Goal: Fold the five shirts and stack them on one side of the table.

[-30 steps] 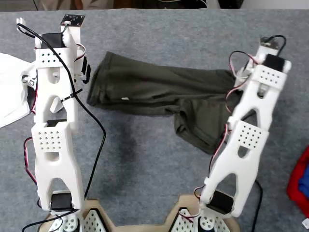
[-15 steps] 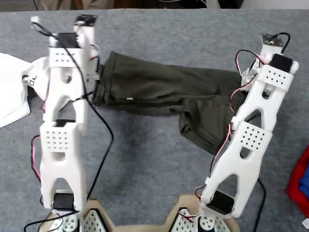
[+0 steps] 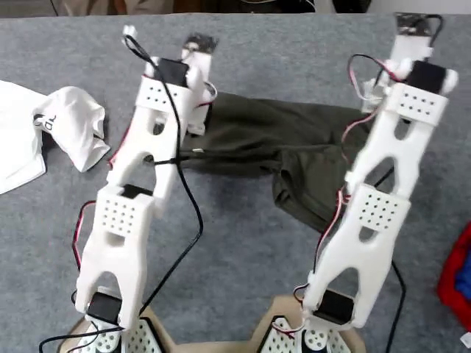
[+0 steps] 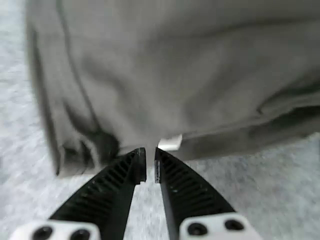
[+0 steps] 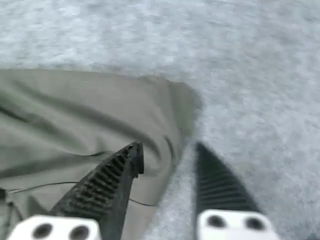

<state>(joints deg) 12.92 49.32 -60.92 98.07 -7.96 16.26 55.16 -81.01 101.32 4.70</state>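
Change over the last second: left arm has swung right from the table's left side and now sits over the left end of the olive shirt. That end is hidden beneath it, and the shirt lies about as long as before across the grey table. Right arm has risen. Left gripper has its jaws nearly together at the shirt's hem, judged to be holding nothing. Right gripper is about half open over the shirt's right corner, one finger above cloth, the other above table. Reading: no fold of this shirt under way. White shirt lies crumpled at far left, and red and blue cloth at the right edge. White tag on the hem shows no legible print; dark print on the white shirt is too small to read.
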